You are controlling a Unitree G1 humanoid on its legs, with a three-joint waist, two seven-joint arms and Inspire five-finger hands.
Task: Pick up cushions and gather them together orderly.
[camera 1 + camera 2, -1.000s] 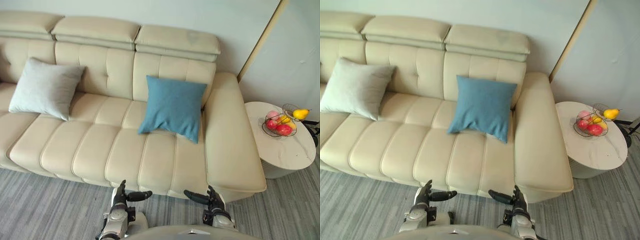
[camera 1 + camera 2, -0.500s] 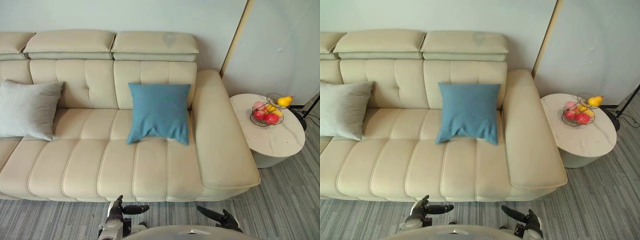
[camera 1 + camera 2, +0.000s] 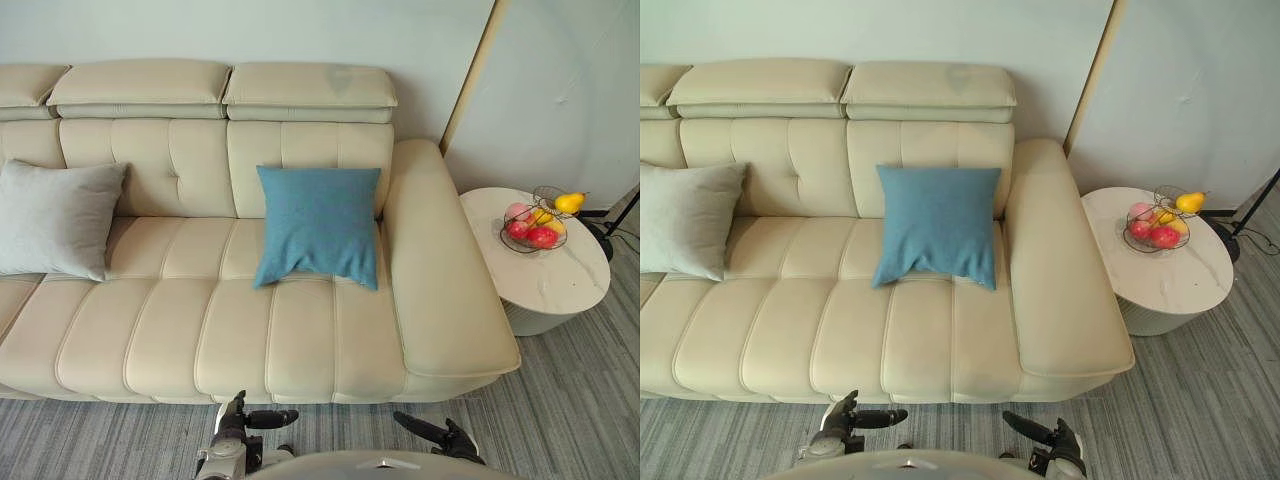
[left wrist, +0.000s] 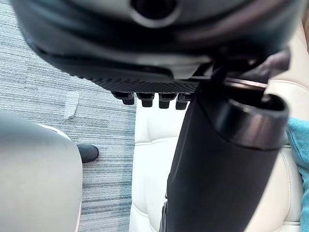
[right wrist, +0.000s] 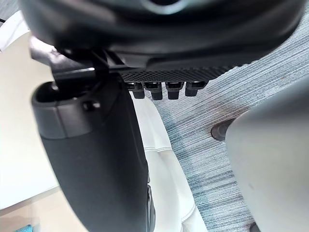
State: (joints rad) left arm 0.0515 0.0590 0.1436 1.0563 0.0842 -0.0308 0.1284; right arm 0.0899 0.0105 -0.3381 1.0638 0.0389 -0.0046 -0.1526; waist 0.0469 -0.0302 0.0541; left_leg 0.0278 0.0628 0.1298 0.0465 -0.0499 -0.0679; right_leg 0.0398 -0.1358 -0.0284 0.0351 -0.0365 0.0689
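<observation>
Blue cushion (image 3: 318,225) leaning on the sofa (image 3: 300,330) back at frame centre, grey cushion (image 3: 55,217) leaning at the left edge, both sitting well above the left robot hand (image 3: 238,418) and right robot hand (image 3: 447,438), which are hovering released and empty along the bottom edge.

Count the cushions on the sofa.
2. The blue cushion leans against the backrest of the sofa, near its right armrest. The grey cushion leans against the backrest at the far left, partly cut off by the frame edge; more could lie beyond it.
</observation>
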